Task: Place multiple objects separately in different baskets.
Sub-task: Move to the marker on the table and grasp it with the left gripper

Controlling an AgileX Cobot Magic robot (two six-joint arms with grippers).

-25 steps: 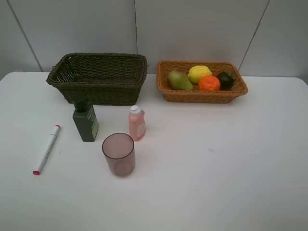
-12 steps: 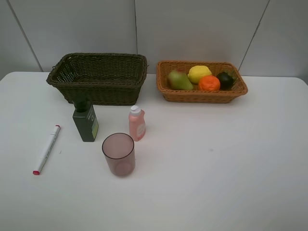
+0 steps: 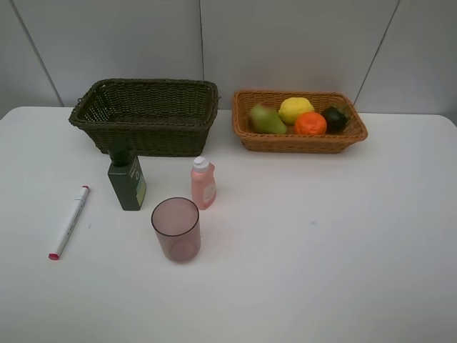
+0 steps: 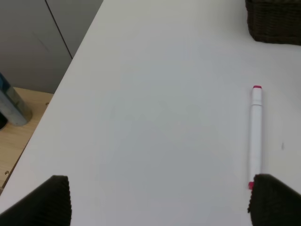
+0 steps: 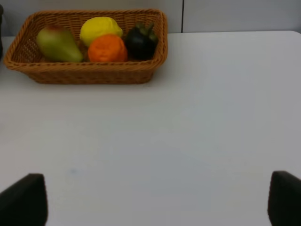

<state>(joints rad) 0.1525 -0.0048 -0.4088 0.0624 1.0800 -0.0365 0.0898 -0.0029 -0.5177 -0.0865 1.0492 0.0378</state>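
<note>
wrist views alone show left gripper and right gripper spread wide, empty.

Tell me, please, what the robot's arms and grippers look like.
The left gripper shows only two black fingertips with rounded corners and finely ribbed inner edges; the right gripper shows similar black fingertips, texture unclear. No arms, cables or markings are visible.
</note>
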